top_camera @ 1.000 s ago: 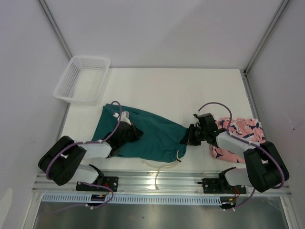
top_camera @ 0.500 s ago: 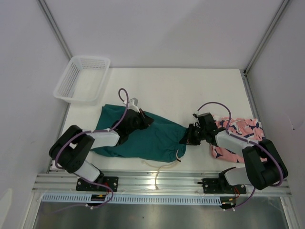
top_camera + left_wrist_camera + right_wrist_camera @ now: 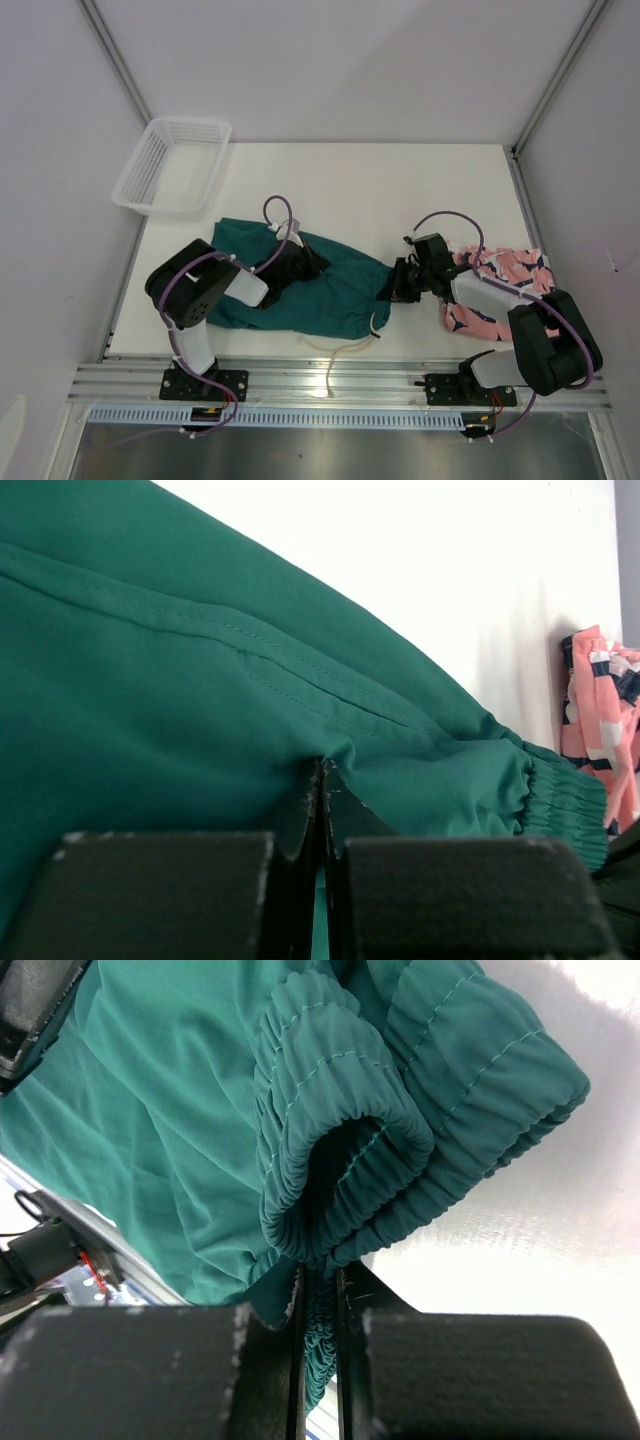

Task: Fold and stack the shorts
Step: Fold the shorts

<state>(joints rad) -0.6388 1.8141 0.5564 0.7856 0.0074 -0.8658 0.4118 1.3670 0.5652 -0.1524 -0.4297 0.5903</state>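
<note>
**Both claws clamped on the teal shorts**

The teal shorts (image 3: 330, 295) lie spread across the middle of the surface (image 3: 380, 190), toward its near edge. They run left to right, with the gathered waistband (image 3: 420, 1100) at the right end. A pale drawstring (image 3: 335, 352) trails from that end and loops off the near edge.

The left claw (image 3: 303, 262) sits on the far side of the teal shorts near their middle, its jaws together on a small pucker of cloth. The right claw (image 3: 393, 284) is at the waistband end, its jaws closed on a fold of the elastic, which bunches up above them in the right wrist view.

The pink shorts (image 3: 505, 278) lie crumpled at the right side of the surface, partly under the right arm and just beside the teal waistband. Whether the two pairs touch cannot be told.

A white basket (image 3: 170, 165) stands at the far left corner, near the left end of the teal shorts.
</note>
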